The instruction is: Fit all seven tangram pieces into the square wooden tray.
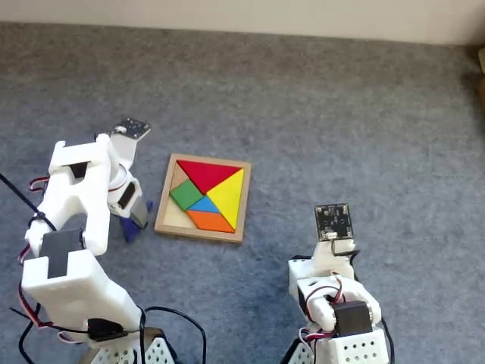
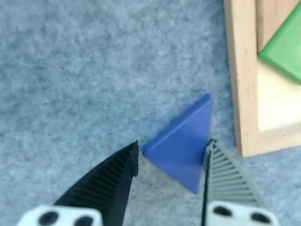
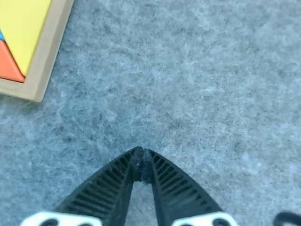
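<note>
The square wooden tray (image 1: 161, 220) lies mid-table with a red triangle (image 1: 206, 174), a yellow triangle (image 1: 229, 196), a green square (image 1: 186, 195), a small blue triangle (image 1: 203, 205) and an orange piece (image 1: 211, 221) inside. A darker blue triangle (image 2: 181, 146) lies flat on the carpet just outside the tray's rim (image 2: 240, 84). My left gripper (image 2: 171, 150) stands open, straddling that blue triangle, its grey finger (image 2: 221, 169) touching one edge. Near the front sits my right gripper (image 3: 141, 162), shut on nothing above bare carpet. The tray corner (image 3: 42, 61) shows beyond it.
Grey carpet covers the table. The left arm (image 1: 76, 220) stands left of the tray, and the right arm (image 1: 333, 303) sits folded at the front right. A bare strip of tray floor (image 2: 277, 108) lies beside the green square (image 2: 284, 52).
</note>
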Robot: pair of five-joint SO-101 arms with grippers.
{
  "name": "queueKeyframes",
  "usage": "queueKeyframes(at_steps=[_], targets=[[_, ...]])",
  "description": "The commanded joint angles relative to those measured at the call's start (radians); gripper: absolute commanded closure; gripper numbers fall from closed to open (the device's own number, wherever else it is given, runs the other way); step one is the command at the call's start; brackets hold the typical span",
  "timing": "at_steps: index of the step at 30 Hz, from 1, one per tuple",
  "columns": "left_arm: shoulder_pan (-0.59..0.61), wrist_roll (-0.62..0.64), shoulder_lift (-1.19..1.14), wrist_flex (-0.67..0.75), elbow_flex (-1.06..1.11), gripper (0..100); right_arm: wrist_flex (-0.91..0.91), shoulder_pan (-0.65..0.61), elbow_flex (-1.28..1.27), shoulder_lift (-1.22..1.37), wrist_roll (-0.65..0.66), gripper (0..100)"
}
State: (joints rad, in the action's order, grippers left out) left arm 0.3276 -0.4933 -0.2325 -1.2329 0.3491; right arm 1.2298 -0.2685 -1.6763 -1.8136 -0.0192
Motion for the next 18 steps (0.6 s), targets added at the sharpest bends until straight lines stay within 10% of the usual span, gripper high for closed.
queueKeyframes(at_steps=[1,18], targets=[[0.022,-0.006,0.007,-0.008,-0.004,78,-0.002,0.010,-0.153,-0.015,-0.009,98.2],[-0.045,-0.005,0.007,-0.006,0.022,84,-0.002,0.010,-0.153,-0.015,-0.009,98.2]])
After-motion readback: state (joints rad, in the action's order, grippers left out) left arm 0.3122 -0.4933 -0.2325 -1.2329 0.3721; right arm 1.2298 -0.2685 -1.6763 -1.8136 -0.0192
